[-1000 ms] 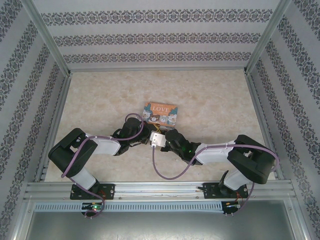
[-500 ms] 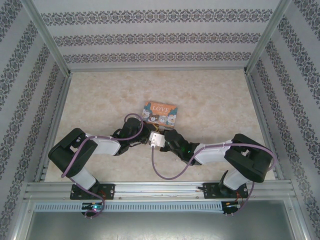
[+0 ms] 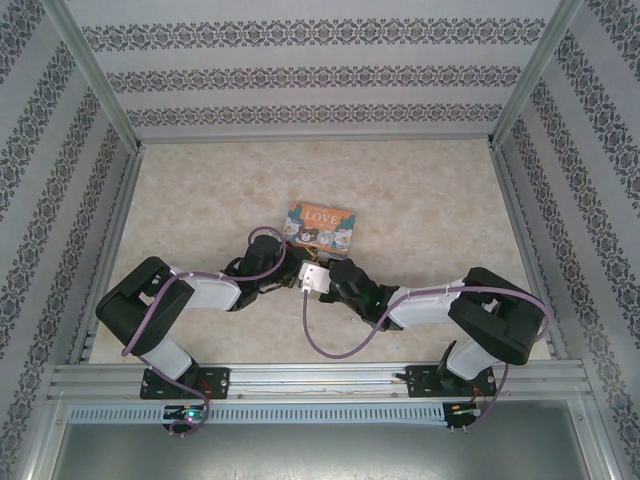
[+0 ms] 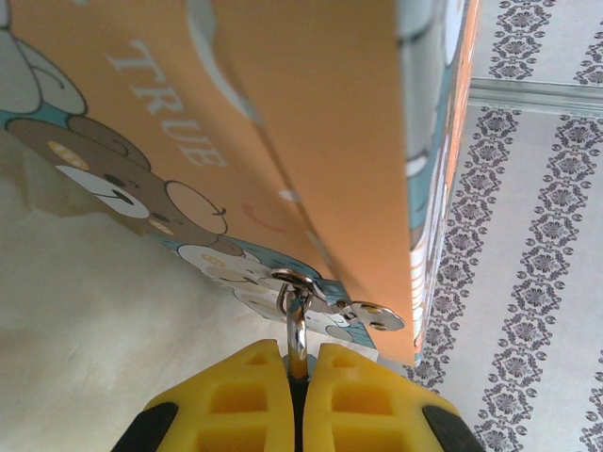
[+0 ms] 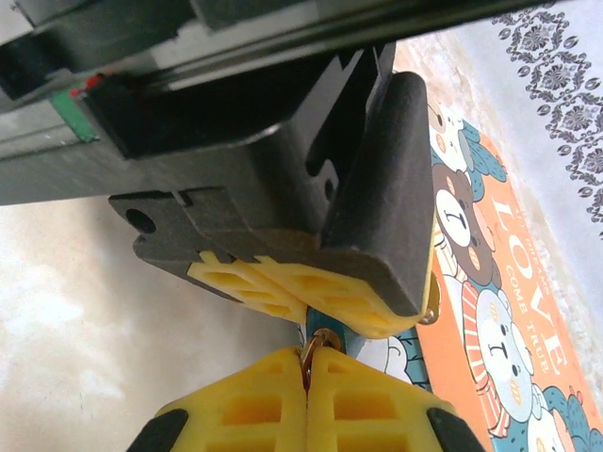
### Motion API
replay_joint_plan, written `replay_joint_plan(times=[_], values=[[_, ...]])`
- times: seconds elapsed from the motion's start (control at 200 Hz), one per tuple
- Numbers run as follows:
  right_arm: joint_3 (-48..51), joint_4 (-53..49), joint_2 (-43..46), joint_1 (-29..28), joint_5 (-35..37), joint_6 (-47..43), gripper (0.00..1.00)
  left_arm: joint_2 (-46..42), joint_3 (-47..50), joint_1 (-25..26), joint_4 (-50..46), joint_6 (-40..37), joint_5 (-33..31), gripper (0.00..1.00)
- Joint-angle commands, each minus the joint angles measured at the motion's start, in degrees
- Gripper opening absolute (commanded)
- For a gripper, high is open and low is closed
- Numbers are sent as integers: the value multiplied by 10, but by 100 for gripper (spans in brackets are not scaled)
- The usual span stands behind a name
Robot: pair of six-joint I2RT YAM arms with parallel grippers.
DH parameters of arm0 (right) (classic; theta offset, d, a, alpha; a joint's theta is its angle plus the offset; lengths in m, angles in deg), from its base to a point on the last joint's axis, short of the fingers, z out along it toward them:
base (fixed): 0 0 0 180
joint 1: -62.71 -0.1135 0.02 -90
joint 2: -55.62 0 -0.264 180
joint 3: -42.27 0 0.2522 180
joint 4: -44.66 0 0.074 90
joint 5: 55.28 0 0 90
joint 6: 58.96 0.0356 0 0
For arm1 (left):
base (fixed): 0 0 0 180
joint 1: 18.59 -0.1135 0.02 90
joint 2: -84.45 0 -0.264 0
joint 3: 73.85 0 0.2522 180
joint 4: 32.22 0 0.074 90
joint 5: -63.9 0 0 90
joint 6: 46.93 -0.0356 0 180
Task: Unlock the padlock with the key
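In the left wrist view my left gripper (image 4: 298,362) is shut on the padlock; its silvery shackle (image 4: 297,328) rises from between the yellow fingers and passes through the hasp ring of the tin (image 4: 283,141). In the right wrist view a sliver of the padlock's teal body (image 5: 323,322) shows below the left fingers (image 5: 283,287). My right gripper (image 5: 307,356) is shut on the key (image 5: 315,344), a small brownish metal piece whose tip sits at the padlock's underside. From above, the left gripper (image 3: 288,284) and right gripper (image 3: 304,284) meet just in front of the tin (image 3: 320,226).
The printed "LOVE" tin lies at the table's middle, right behind the two grippers. Purple cables (image 3: 330,345) loop from the arms over the near table. Patterned walls (image 3: 60,200) close in the sides and back.
The right gripper's jaws have closed from slightly apart to fully shut on the key, and the right arm has edged a little to the left. The left arm has held still.
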Motion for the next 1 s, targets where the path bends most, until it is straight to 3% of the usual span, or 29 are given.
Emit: replay_joint_plan(times=[0.0,0.994], values=[[-14,25,11,14,3,47,0,-19,-9,10,15,4,17,0],[27,230,-45,28,15,446,0,-2,-9,10,32,9,23,0]])
